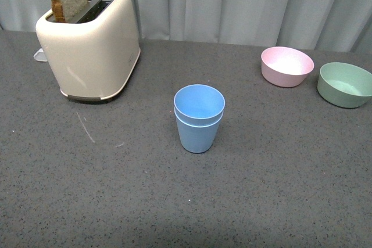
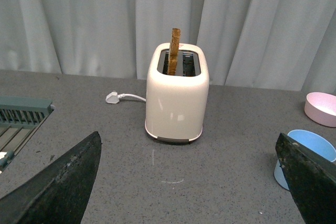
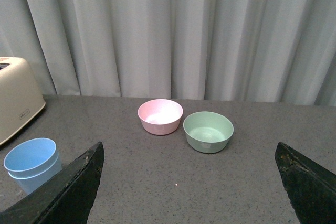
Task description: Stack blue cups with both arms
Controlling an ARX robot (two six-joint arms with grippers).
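Blue cups (image 1: 199, 118) nested upright mid-tabletop (image 1: 279, 190), between both released claws, left claw (image 2: 189, 182), right claw (image 3: 189, 182); bare room all round. Toaster (image 1: 90, 42) beyond left claw; pink bowl (image 1: 286, 65), green bowl (image 1: 345, 84) beyond right.

— What shows of the robot itself?

— Only fingers, in the wrist views. The left gripper (image 2: 191, 182) has two flat, matte black fingers (image 2: 60, 190), wedge-shaped, with pale scuffs and specks.

— And the other?

— The right gripper (image 3: 191, 182) has the same black wedge fingers (image 3: 307, 182), edges faintly worn. The front view shows neither arm.
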